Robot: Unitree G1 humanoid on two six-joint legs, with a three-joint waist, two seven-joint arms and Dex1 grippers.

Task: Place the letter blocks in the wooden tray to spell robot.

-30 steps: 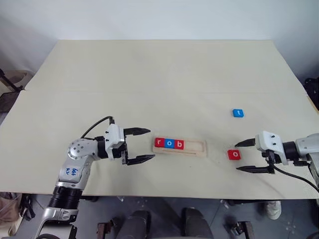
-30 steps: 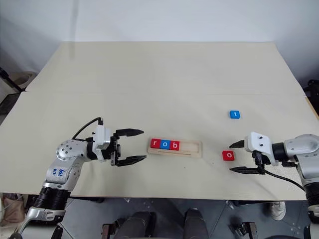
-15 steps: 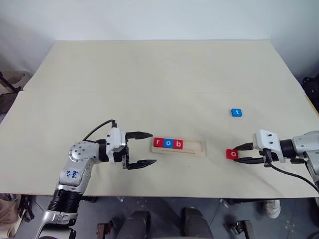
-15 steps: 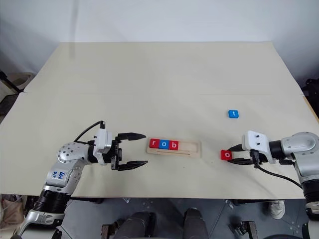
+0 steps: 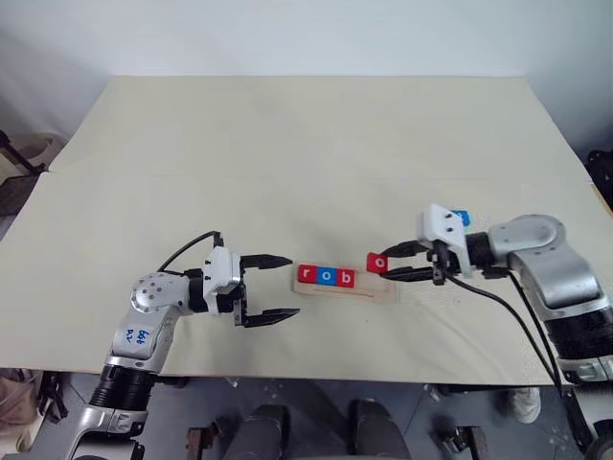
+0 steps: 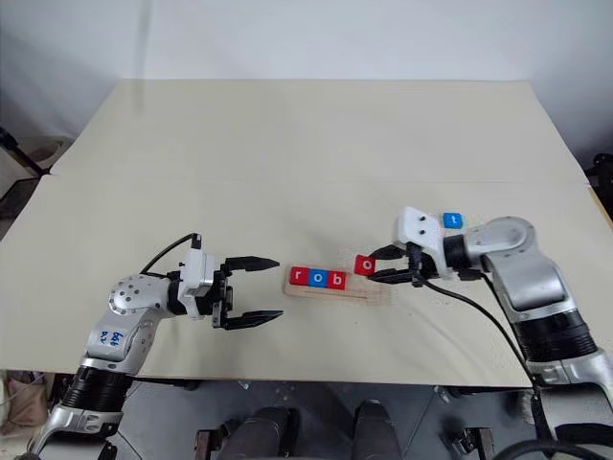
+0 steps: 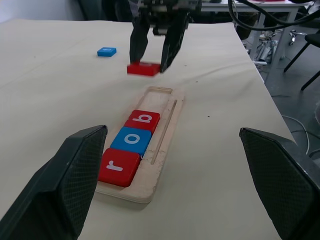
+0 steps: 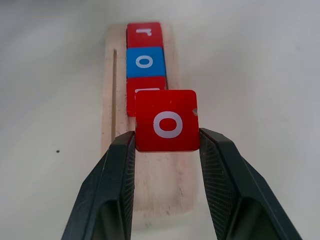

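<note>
The wooden tray (image 5: 380,289) lies at the table's near middle, with a red r (image 5: 306,275), a blue o (image 5: 326,277) and a red b (image 5: 345,278) in its left part. My right gripper (image 5: 391,264) is shut on a red o block (image 5: 376,262), held just above the tray's bare right part, next to the b (image 8: 150,84). The right wrist view shows this block (image 8: 167,120) level between both fingers. A blue t block (image 5: 461,218) rests on the table behind my right wrist. My left gripper (image 5: 293,286) stands open just left of the tray, holding nothing.
The beige table (image 5: 287,144) has wide free room behind the tray. Its front edge (image 5: 316,372) runs close below both arms. A black cable (image 5: 498,307) hangs from my right wrist across the near right part of the table.
My right gripper shut on the red o block, lifted it and carried it left to the tray's right part. The left arm kept still.
</note>
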